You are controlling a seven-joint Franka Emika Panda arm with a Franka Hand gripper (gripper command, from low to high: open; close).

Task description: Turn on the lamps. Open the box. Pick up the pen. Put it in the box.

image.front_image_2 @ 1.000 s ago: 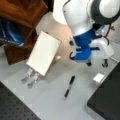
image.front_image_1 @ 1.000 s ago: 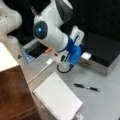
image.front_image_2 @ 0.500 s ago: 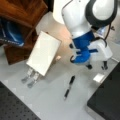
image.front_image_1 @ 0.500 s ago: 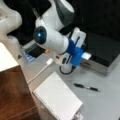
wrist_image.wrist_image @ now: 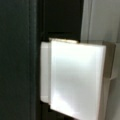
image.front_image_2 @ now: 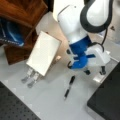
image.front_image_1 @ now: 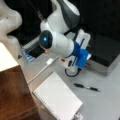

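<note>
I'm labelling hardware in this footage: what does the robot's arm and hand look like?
The arm has rounded glossy white shells with dark grey joint bands and a round black cap with a blue light. Its wrist section is bright blue, a black cable loops beneath, and the hand has black fingertips.

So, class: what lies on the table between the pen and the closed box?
In a front view, only bare grey table separates the pen from the box; the gripper sits beside that stretch.

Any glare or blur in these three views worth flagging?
Wrist view: a white tab fills the frame, washed out by glare, with soft edges. Both front views are blurry; the pen lies on the table as a smeared dark streak, and the box lid is near-black, showing little detail. The gripper is low by the box.
</note>
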